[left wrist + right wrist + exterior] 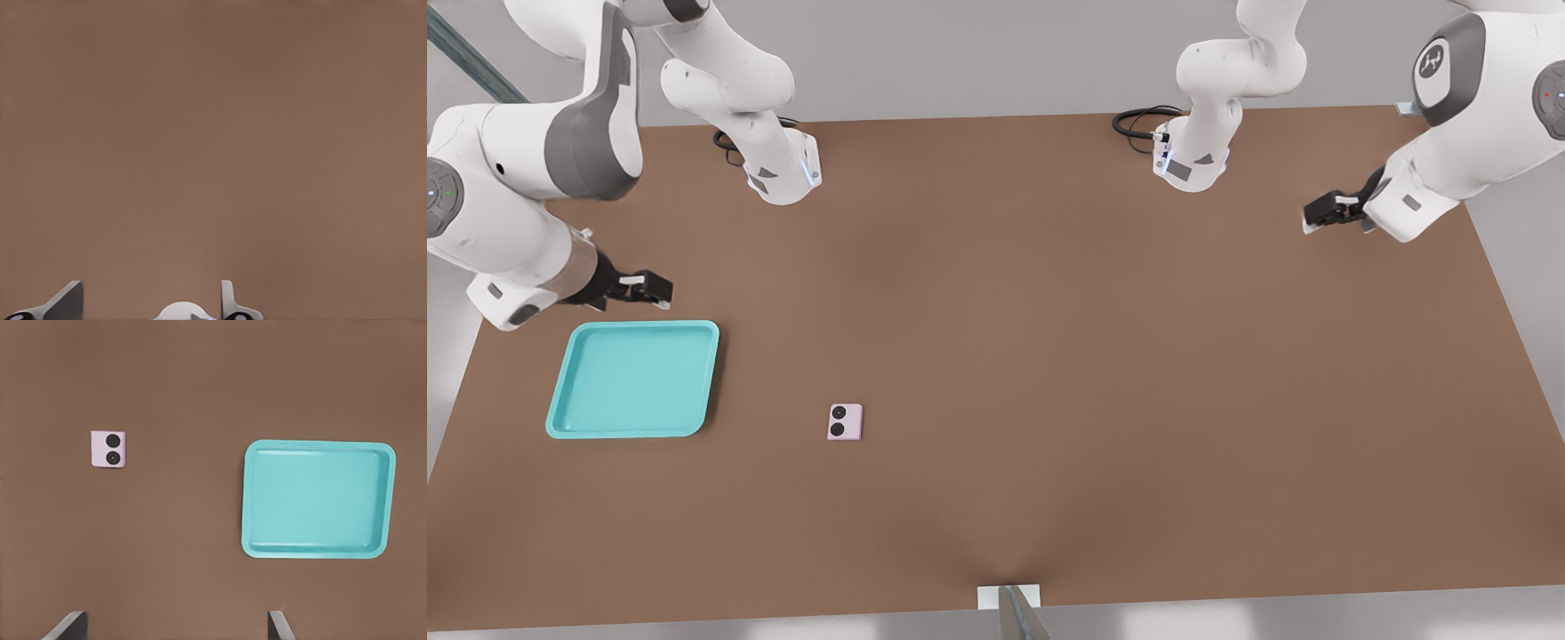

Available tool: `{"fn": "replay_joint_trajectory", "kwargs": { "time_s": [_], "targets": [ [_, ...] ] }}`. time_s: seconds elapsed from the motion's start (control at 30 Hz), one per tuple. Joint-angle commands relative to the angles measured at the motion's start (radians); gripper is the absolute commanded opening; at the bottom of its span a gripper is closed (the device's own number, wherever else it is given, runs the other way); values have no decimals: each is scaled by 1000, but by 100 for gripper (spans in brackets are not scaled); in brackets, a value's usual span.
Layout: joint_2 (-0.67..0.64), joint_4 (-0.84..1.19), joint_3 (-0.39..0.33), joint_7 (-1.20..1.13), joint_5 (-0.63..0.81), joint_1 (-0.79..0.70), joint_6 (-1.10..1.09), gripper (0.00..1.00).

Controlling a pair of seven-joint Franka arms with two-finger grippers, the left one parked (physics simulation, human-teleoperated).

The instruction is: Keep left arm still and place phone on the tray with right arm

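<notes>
Above the surface [1049, 356] by the tray [633, 380] my pincer [656, 289] hovers, fingers apart and empty, readying a reach; phone [845, 421] lies flat, well clear of the tray.

Light is even and soft — no glare. The table [1049, 356] looks a bit darker near its front edge. The tray [633, 380] and phone [845, 421] cast thin, faint shadows. Edges look slightly smeared — the gripper [660, 289] too.
</notes>
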Motion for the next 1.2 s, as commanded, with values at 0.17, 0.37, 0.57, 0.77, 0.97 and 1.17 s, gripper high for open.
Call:
{"fn": "replay_joint_trajectory", "kwargs": {
  "time_s": [0.17,0.37,0.57,0.77,0.97,1.17],
  "targets": [
    [181,-8,51,175,-8,121,293,100],
    [478,-12,76,415,-4,216,634,100],
    [608,-74,72,412,-7,202,832,100],
    [657,-147,71,466,2,207,944,100],
    [637,-223,74,467,2,204,950,100],
    [640,-248,74,485,-4,207,962,100]
  ]
}}
